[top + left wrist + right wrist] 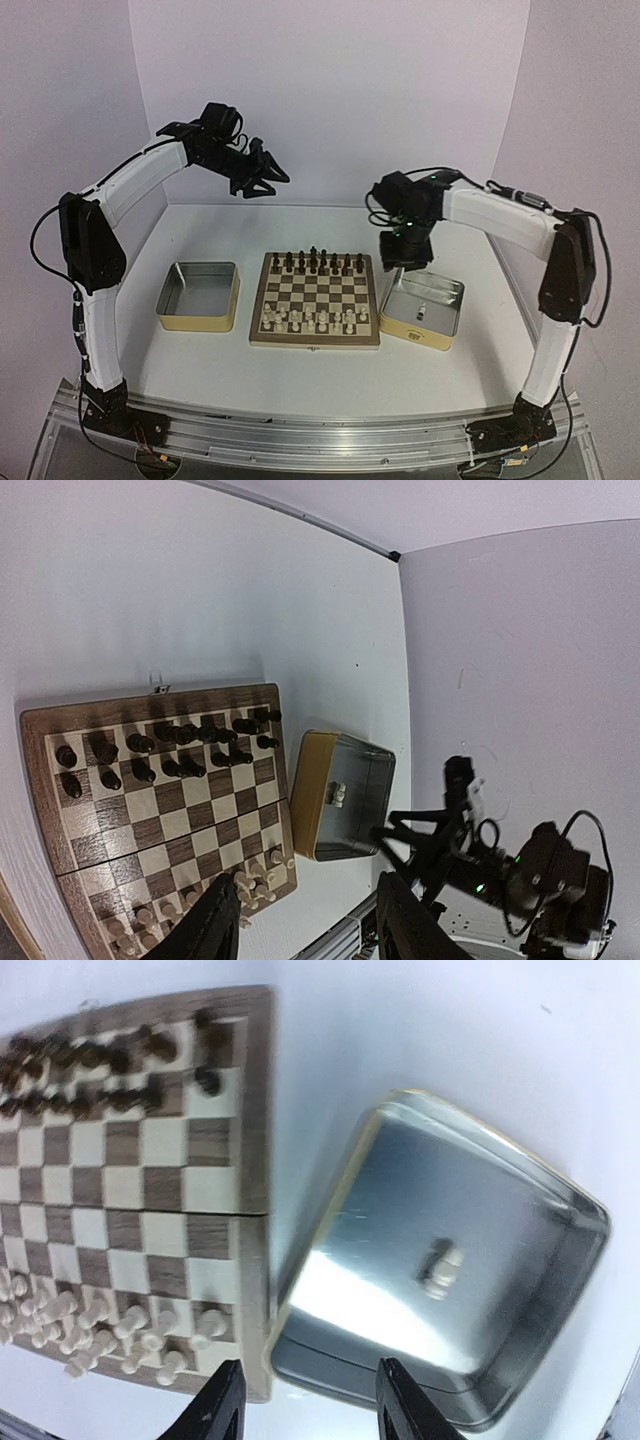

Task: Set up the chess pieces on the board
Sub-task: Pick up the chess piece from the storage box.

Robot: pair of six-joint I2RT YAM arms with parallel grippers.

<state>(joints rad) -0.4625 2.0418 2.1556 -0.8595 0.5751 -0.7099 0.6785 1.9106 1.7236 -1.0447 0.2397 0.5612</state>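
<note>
Right fingers apart, empty, above lone cream piece in tin; left fingers apart, empty

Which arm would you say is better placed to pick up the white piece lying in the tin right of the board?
Right. The right pincer hangs open above the tin holding the white piece; the left pincer is raised far off past the board.

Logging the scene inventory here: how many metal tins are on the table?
2. The left tin sits left of the board; the right tin sits right of it, holding one cream piece.
</note>
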